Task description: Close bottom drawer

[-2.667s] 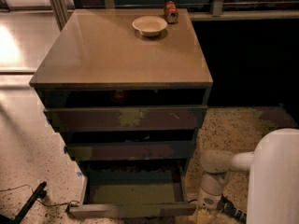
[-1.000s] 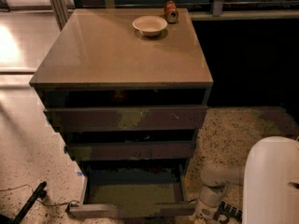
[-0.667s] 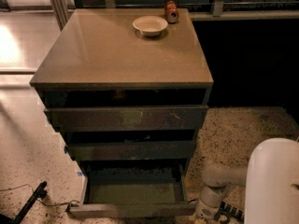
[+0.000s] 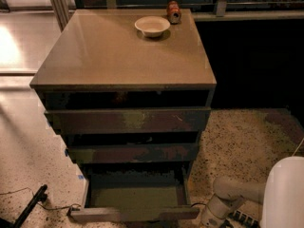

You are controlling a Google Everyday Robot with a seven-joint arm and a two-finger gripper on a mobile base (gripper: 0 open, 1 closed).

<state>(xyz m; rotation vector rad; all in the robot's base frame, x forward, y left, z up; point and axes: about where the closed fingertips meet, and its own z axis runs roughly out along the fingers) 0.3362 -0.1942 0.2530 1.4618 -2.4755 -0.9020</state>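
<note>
Gripper (image 4: pixel 212 217) is seen low at bottom right, just beside the right front corner of the bottom drawer (image 4: pixel 134 196); whether it is released or clenched cannot be told. The bottom drawer is pulled out at the foot of the cabinet (image 4: pixel 118 56), so the approach step is judged in hand, push not yet made. Next, its front is to be contacted and pressed straight in, bowl (image 4: pixel 152 25) and can (image 4: pixel 174 11) on top left undisturbed.
</note>
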